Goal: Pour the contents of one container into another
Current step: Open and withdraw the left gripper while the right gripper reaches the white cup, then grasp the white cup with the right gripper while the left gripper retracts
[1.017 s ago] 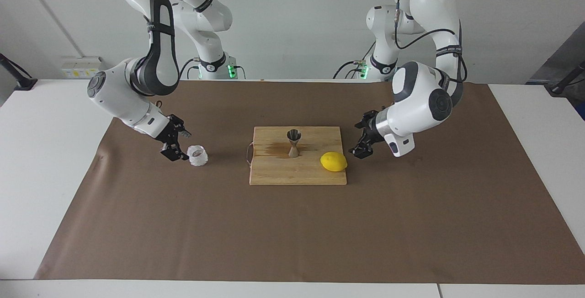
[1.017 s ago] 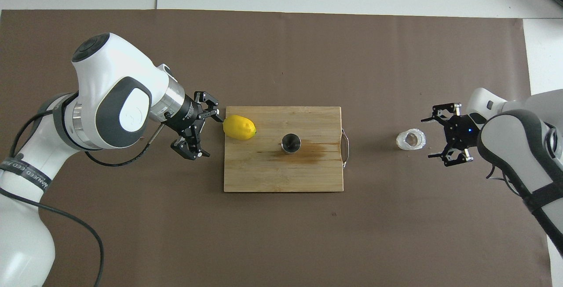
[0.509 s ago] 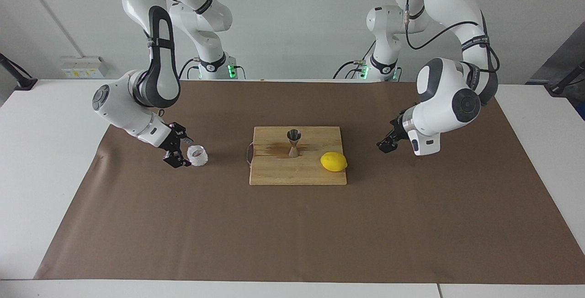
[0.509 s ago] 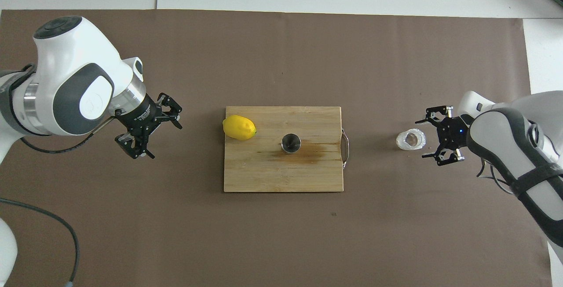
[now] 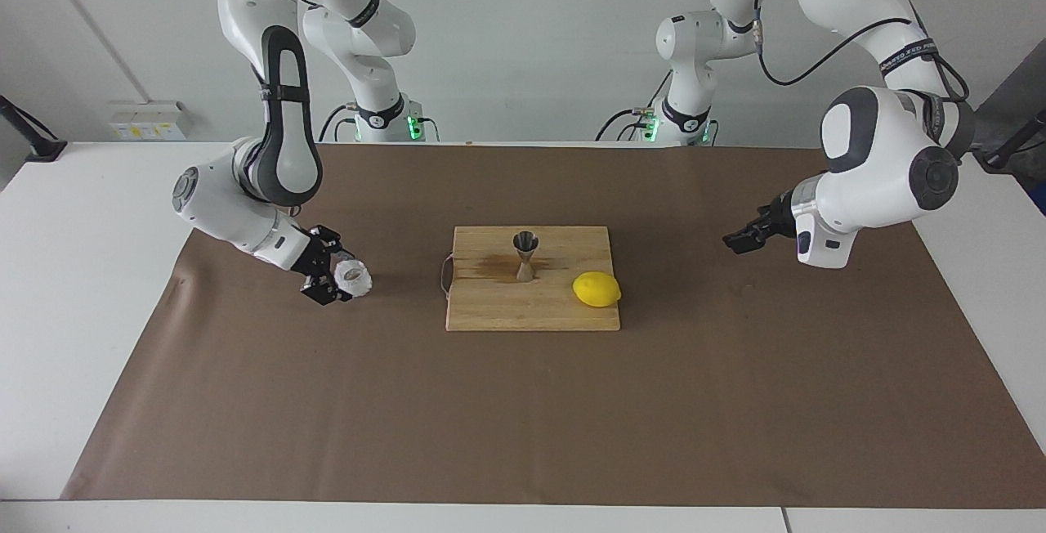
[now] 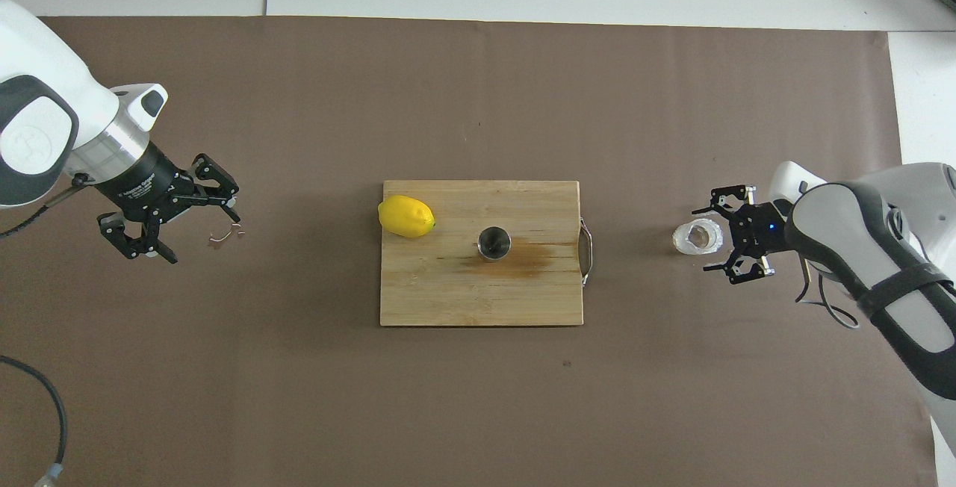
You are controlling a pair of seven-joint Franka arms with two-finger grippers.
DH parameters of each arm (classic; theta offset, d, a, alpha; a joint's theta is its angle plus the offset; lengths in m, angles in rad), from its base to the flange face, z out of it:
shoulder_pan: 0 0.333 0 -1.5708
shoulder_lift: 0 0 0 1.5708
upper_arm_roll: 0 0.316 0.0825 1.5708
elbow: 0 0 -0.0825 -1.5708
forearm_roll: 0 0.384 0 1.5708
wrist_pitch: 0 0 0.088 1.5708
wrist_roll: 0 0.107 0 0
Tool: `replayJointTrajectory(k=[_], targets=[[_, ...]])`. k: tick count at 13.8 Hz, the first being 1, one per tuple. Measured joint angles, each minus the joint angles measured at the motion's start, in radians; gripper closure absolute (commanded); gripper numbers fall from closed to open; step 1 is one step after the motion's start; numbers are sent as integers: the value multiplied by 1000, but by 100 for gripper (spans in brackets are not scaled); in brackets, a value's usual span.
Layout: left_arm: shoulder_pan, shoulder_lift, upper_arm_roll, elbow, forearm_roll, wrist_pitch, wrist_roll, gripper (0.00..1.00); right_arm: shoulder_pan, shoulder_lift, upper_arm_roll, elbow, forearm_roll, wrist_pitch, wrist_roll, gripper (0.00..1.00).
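Observation:
The small whitish textured glass cup (image 5: 355, 277) (image 6: 697, 237) stands on the brown mat toward the right arm's end of the table. My right gripper (image 5: 333, 274) (image 6: 712, 239) is open and low beside it, fingertips reaching around the cup's edge. The silver hourglass jigger (image 5: 525, 255) (image 6: 494, 242) stands upright on the wooden cutting board (image 5: 531, 308) (image 6: 478, 296). My left gripper (image 5: 738, 240) (image 6: 203, 237) is open and empty, over the mat toward the left arm's end, well away from the board.
A yellow lemon (image 5: 596, 288) (image 6: 405, 216) lies on the board's corner toward the left arm's end. A wet stain marks the board beside the jigger. The board's metal handle (image 6: 588, 252) points toward the cup. The brown mat (image 5: 523, 418) covers most of the table.
My left gripper has drawn away from the lemon toward the left arm's end of the table. My right gripper has closed in on the glass cup, fingers staying open.

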Motion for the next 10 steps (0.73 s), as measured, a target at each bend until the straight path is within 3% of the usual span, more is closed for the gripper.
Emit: replayJointTrajectory(k=[3, 5, 8, 10], targets=[[-17, -1, -19, 65, 123, -30, 259, 0, 1, 0, 2, -8, 17, 0, 0, 0], [-21, -1, -17, 90, 141, -30, 372, 0, 0, 0, 2, -15, 21, 1, -1, 2], [1, -17, -5, 118, 126, -26, 445, 0, 0, 0, 2, -19, 22, 2, -1, 51], [-5, -40, -10, 112, 146, -27, 469, 0, 0, 0, 2, -19, 23, 4, -1, 71]])
